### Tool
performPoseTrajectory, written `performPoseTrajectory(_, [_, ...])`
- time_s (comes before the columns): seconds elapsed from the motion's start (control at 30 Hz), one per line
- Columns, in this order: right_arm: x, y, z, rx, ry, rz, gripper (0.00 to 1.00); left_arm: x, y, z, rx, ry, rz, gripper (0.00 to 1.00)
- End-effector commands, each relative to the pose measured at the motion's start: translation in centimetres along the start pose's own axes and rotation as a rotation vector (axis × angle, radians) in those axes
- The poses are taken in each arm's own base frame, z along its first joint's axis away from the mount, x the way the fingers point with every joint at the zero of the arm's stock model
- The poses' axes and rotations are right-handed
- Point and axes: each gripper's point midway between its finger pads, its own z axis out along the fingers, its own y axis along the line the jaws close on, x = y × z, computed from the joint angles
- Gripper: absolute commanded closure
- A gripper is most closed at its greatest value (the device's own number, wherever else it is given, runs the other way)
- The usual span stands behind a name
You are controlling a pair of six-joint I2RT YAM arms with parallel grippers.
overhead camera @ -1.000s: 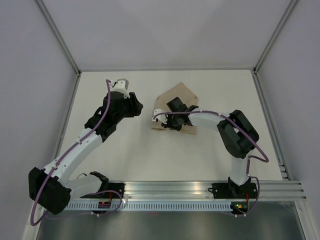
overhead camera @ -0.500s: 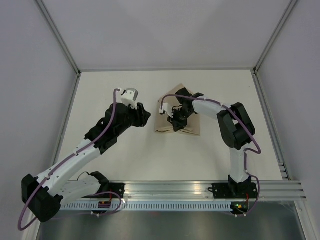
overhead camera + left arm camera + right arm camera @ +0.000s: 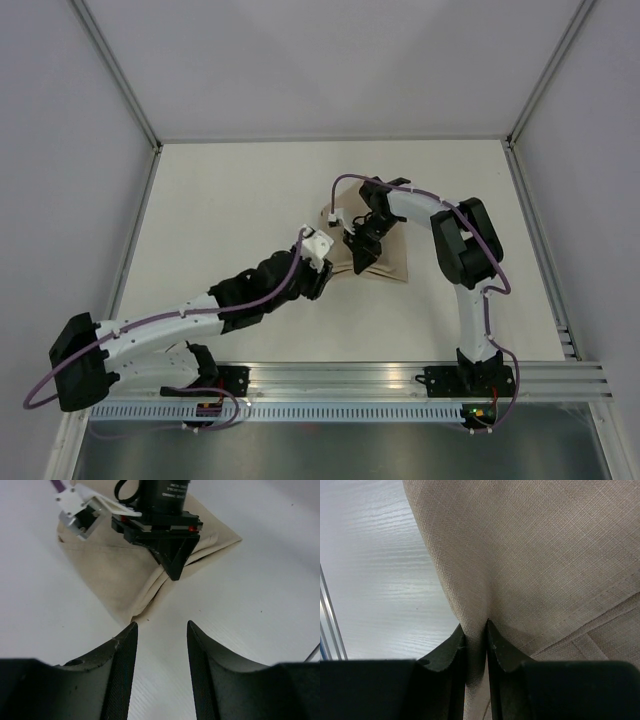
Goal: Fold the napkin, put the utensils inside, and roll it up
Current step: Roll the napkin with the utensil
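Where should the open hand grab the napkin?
Take the napkin by its pointed near corner, coming in low from the left gripper side. That corner sticks out on the table just ahead of the open fingers. The right gripper pinches the fold behind it, so the corner is free.

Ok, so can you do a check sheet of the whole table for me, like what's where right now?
Surface: white table, no marks seen.
Job's things: napkin folded, lying mid-table; utensils, nothing seen.
Clutter: nothing seen.
Grippers: right gripper shut, pinching a fold of the napkin; left gripper open, just short of the napkin's near corner, not touching.
Cables: purple cables run along both arms.
Surroundings: grey walls on three sides; metal rail at the near edge.
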Motion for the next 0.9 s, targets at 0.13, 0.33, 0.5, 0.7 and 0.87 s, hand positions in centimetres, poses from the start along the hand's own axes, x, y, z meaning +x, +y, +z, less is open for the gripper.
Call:
performPoseTrajectory(0.13, [5.2,0.4,2.3,-0.076,0.146,0.084,0.83,0.5,-2.5,4.5,0.014,-0.108,0.357,0.45])
performPoseTrajectory(0.33, [5.0,-0.3,2.3,-0.068,0.134,0.098,0.83,2.4,-4.1,6.4,0.113,-0.186,0.534,0.35])
performPoseTrajectory(0.5, [5.1,-0.5,2.5,-0.074,0.138,0.109,0.83,4.2,-4.5,8.6,0.158,-0.116,0.631,0.35])
performPoseTrajectory(0.7, [5.3,-0.8,2.5,-0.075,0.14,0.116,0.83,5.5,-3.8,10.6,0.149,-0.064,0.717,0.34])
performPoseTrajectory(0.87, [5.6,-0.8,2.4,-0.08,0.146,0.122,0.84,6.1,-3.5,12.1,0.136,-0.037,0.796,0.32])
